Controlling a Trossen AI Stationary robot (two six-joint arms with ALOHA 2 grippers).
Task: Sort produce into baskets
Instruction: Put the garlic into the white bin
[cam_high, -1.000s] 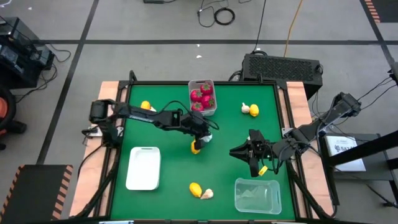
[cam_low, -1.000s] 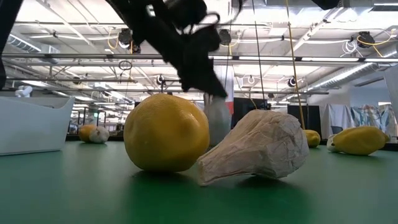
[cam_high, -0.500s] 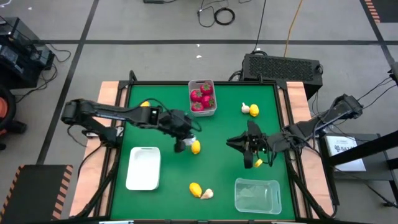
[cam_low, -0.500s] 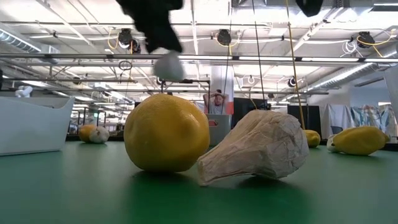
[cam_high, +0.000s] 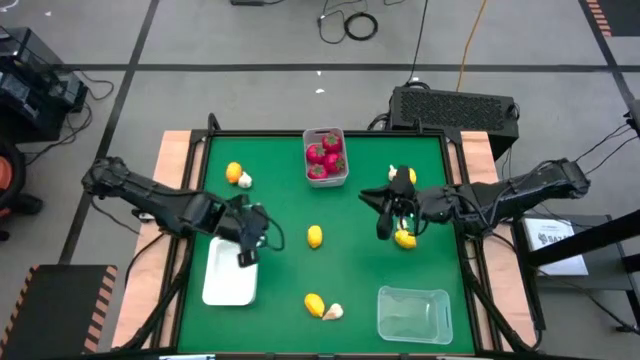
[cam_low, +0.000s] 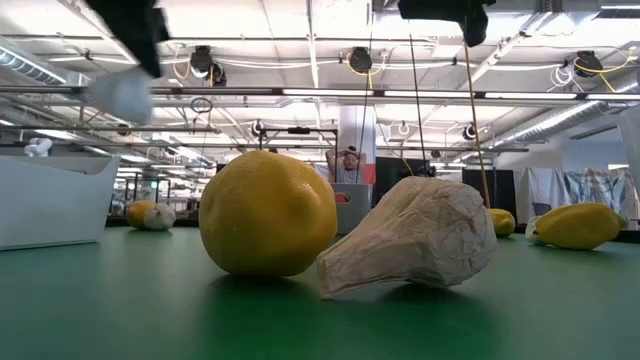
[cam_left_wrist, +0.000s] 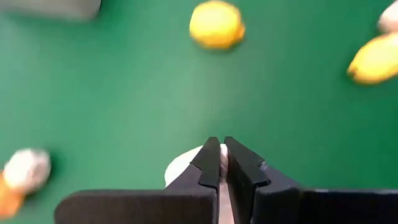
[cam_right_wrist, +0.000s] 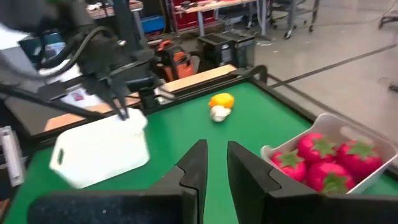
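While the left gripper hangs over the back right corner of the white tray, its fingers are pinched tight on a pale garlic bulb, which the left wrist view shows tucked between and under the dark tips. So the step in hand looks like a delivery: garlic going to the white tray. Beyond the tray, the right gripper sits well out over the green table, right beside a lemon, with its fingers drawn nearly together around nothing I can make out. Still loose on the table: a lemon just off the tray's far side, a lemon and garlic pair touching each other nearer the front edge, another pair beyond the tray's back end, and one more by the right arm. The red pieces already fill the grey bin; the clear tub looks unfilled. Next, I'd judge, the left gripper needs to centre over the tray's floor, lower a touch and spread its fingers so the bulb doesn't roll out.
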